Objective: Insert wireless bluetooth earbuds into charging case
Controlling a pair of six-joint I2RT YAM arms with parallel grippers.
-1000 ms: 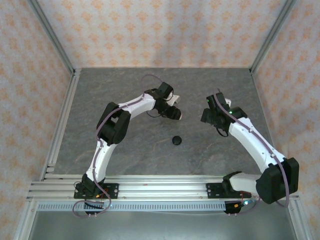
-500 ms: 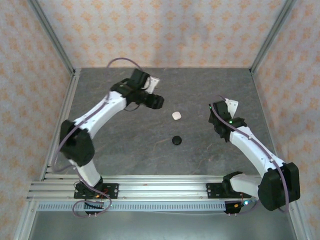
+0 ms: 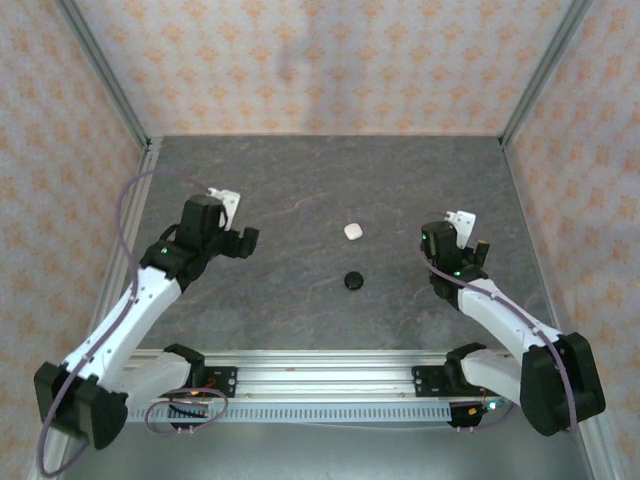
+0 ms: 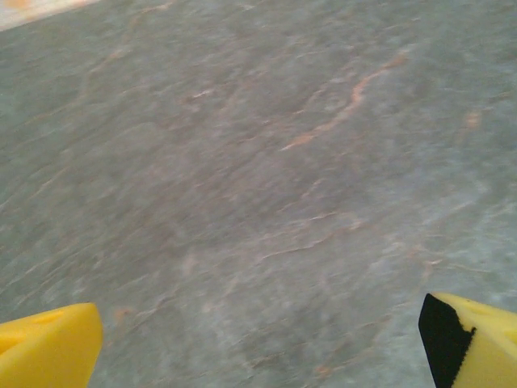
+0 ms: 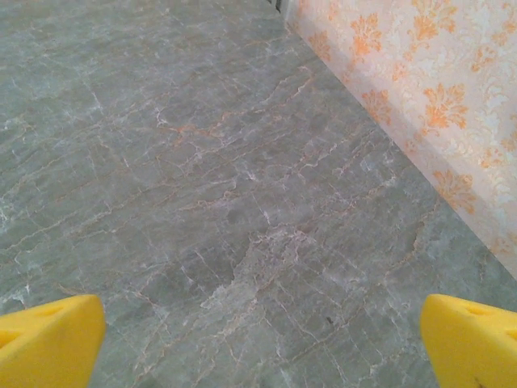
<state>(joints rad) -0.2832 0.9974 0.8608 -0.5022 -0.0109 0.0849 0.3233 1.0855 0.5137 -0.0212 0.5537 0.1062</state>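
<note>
**2 cases lying on the table, both grippers standing empty**

I am reading the task as at or near its end, judging from the layout alone. The white case (image 3: 352,231) and the black case (image 3: 353,280) are lying near the middle of the table (image 3: 300,180), the white one behind the black one, the 2 apart from each other. From the top camera both are looking like closed lumps, but they are too small for me to confirm a lid seam. I cannot tell directly where the earbuds are; I am judging that they are sitting inside the cases. If that holds, I am expecting nothing to remain except parking the arms.

1. The left gripper (image 3: 243,240) is hanging left of both cases, well apart from them. Its yellow fingertips (image 4: 48,343) are sitting at opposite edges of the wrist picture, jaws spread wide, with bare table between them.
2. The right gripper (image 3: 470,240) is hanging right of the cases, towards the side wall (image 5: 420,89). Its fingertips (image 5: 472,343) are spread equally wide, gripping nothing and touching nothing.
</note>
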